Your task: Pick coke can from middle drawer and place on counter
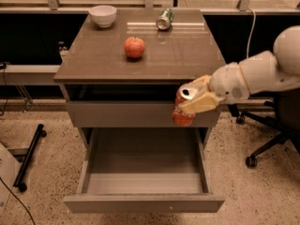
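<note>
The coke can (183, 110), red with a silver top, is held in the air in front of the cabinet, above the open middle drawer (143, 168) and just below the counter's (187, 55) front edge. My gripper (199, 100) is shut on the coke can, its cream fingers (200, 103) wrapped around its upper part, the white arm reaching in from the right. The drawer is pulled out and its flat floor is bare.
On the counter stand a red apple (134, 47) near the middle, a white bowl (102, 15) at the back left and a green-and-silver can (164, 19) lying at the back. An office chair base (262, 139) is at the right. A black stand (28, 158) lies at the left.
</note>
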Tool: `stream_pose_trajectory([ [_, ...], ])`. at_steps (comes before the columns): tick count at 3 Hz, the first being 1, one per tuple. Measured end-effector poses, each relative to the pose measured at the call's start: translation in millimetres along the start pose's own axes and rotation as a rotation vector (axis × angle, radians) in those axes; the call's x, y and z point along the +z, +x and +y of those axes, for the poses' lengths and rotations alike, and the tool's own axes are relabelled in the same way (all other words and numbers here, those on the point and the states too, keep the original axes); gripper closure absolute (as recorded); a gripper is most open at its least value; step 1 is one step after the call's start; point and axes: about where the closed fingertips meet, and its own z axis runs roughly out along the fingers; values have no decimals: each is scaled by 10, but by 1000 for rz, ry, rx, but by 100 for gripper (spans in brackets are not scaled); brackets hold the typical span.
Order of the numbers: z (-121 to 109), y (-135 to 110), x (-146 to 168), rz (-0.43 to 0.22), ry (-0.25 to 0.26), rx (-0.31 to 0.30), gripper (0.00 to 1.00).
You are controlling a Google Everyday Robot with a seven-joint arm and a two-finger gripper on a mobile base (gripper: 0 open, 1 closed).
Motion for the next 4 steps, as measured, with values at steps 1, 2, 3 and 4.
stream_pose_trajectory([
  [1,-125,-644,-348,23,26,-105,100],
  [2,-199,-900,-507,1,59,-151,100],
  [3,-186,-869,-473,4,52,-145,100],
  [4,-170,-856,-440,13,71,-136,100],
])
